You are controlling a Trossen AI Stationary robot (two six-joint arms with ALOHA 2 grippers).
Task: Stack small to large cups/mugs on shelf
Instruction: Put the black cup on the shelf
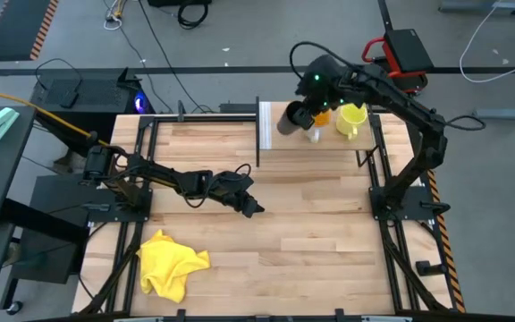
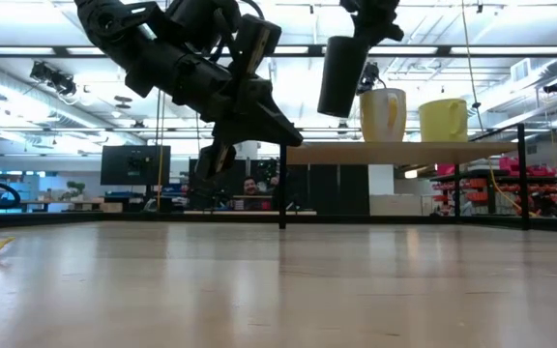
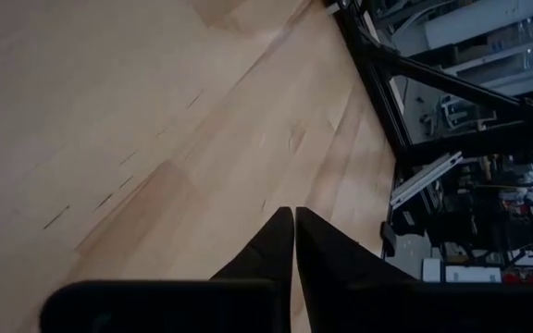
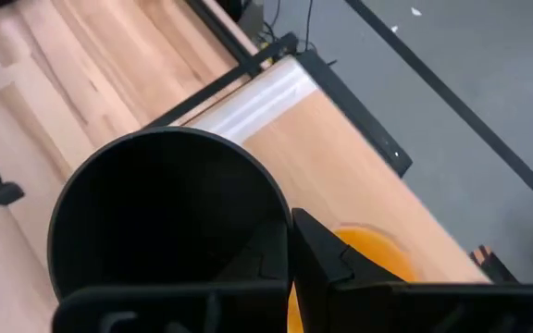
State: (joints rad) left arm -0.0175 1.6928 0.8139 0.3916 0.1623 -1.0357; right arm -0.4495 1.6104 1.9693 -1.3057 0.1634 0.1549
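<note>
The black cup (image 2: 342, 75) is held by its rim in the right end effector (image 4: 290, 242), lifted above the shelf (image 2: 404, 152) near its white end panel (image 1: 265, 125). The orange cup (image 2: 382, 115) and yellow-green mug (image 2: 443, 120) are stood side by side on the shelf. The left end effector (image 3: 294, 222) is kept almost closed and empty over the tabletop (image 1: 302, 224)

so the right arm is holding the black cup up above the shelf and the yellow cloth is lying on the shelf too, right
Not quite. The yellow cloth lies on the table near the front left corner, not on the shelf, as the high view shows. The rest stands: the right gripper holds the black cup up above the shelf.
</note>
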